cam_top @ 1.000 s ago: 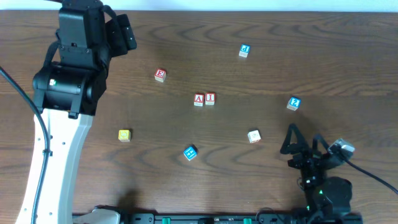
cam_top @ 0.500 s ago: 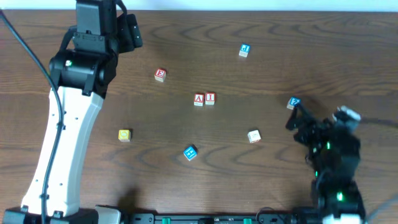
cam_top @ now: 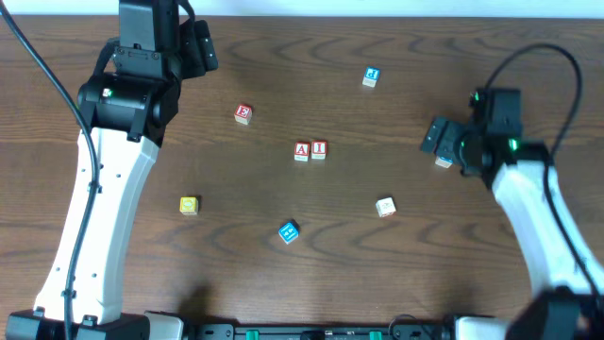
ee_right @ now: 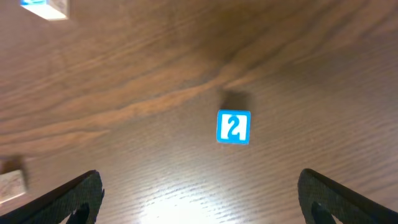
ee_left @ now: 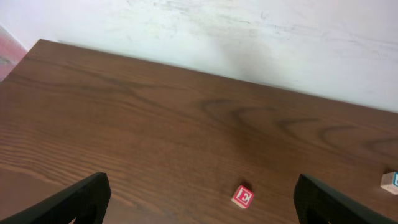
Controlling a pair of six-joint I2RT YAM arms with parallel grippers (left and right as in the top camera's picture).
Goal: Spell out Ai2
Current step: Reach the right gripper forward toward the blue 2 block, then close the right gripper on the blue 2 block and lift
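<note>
The A (cam_top: 302, 150) and the I (cam_top: 319, 148) sit side by side and touch, with the A on the left. So I think only the 2 (ee_right: 233, 127) is left to bring over.

The 2 is well off to the right of the I and a bit closer to the robot. From above I can see just a small piece of it, because the right claw (ee_right: 199, 202) hangs over it. That claw's fingers (ee_right: 74, 202) are spread wide and hold nothing.

In the right wrist view the 2 lies flat on the table (cam_top: 396, 283) with its number facing up. It is in front of the finger tips and a little to the right of the middle line between them. It is a cube, so no side is longer than another. Its edges run almost straight with the claw, so I think the fingers could close on it with hardly any turning.

The left claw (ee_left: 199, 202) is spread wide and empty too. It is far to the left of the I, out past the E (ee_left: 242, 196). So the right arm is much nearer to the 2.

I think the right claw should go forward a bit and then down around the 2. It could then carry the 2 to just right of the I. It must take care not to bump the I.
</note>
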